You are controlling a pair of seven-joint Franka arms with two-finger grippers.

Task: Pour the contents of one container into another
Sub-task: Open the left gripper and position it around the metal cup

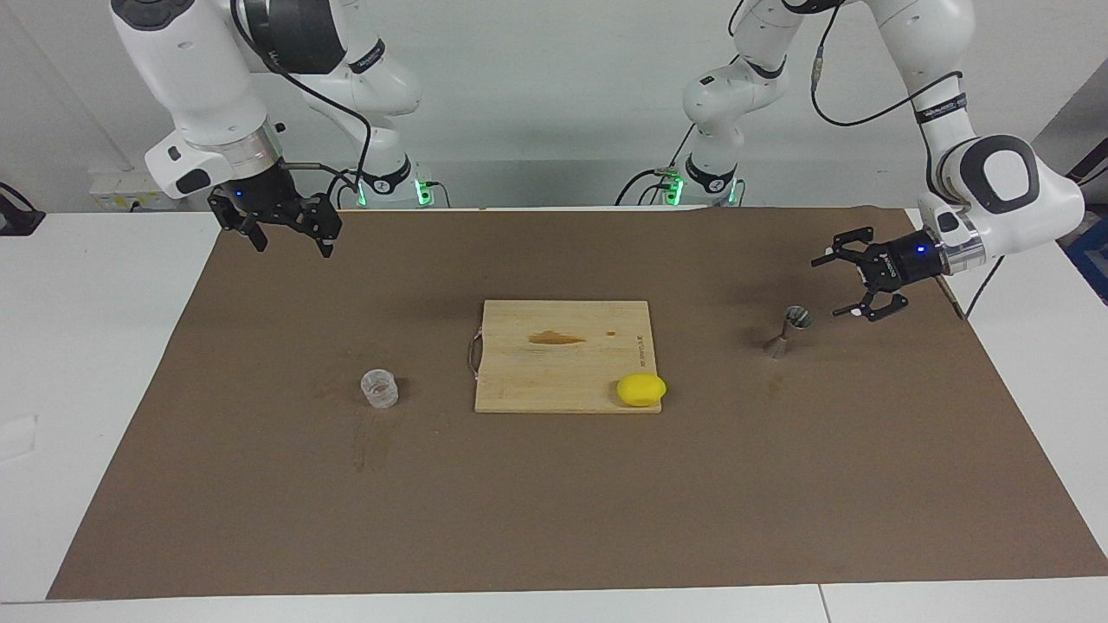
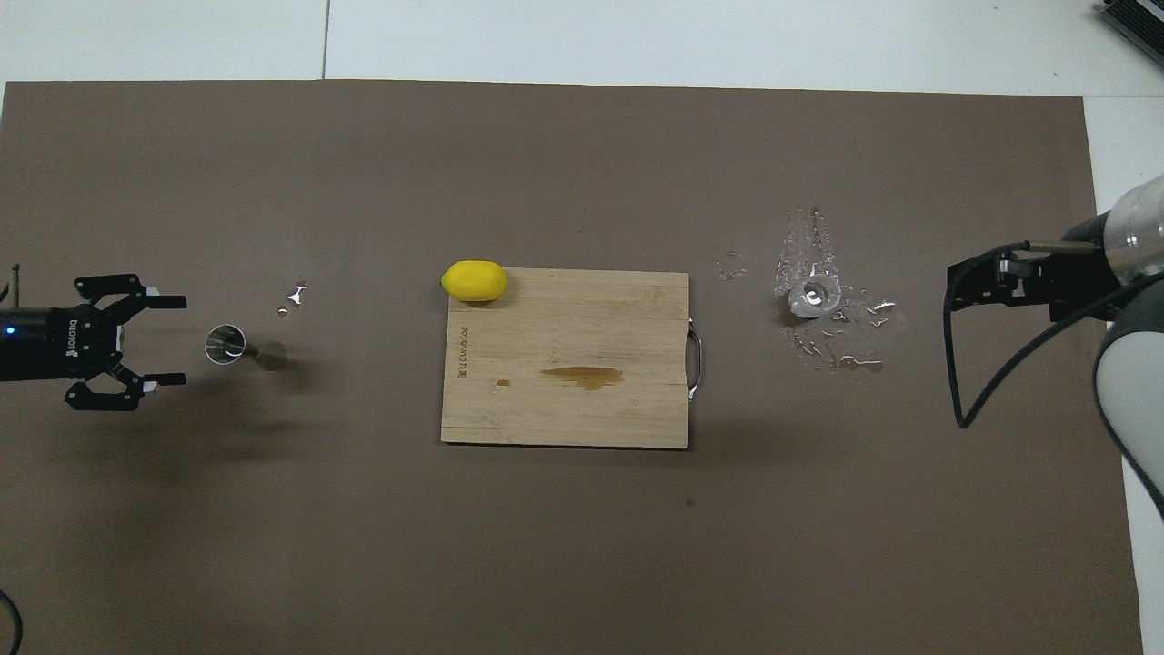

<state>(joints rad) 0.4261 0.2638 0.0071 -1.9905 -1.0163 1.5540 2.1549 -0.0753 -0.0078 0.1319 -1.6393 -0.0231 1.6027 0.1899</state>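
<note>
The clear ribbed cup (image 1: 379, 388) stands on the brown mat toward the right arm's end; it also shows in the overhead view (image 2: 814, 296), ringed by spilled drops. The silvery hourglass jigger (image 1: 789, 330) stands toward the left arm's end, also in the overhead view (image 2: 238, 347). My left gripper (image 1: 827, 286) is open and empty, held sideways low over the mat, its fingertips pointing at the jigger and a short gap from it (image 2: 173, 339). My right gripper (image 1: 293, 247) is open and empty, raised over the mat's right-arm end, apart from the cup.
A wooden cutting board (image 1: 563, 363) with a brown stain lies mid-mat. A yellow lemon (image 1: 641, 389) sits on the board's corner farthest from the robots, toward the left arm's end. Wet patches (image 2: 846, 350) lie around the cup. A few drops (image 2: 294, 295) lie beside the jigger.
</note>
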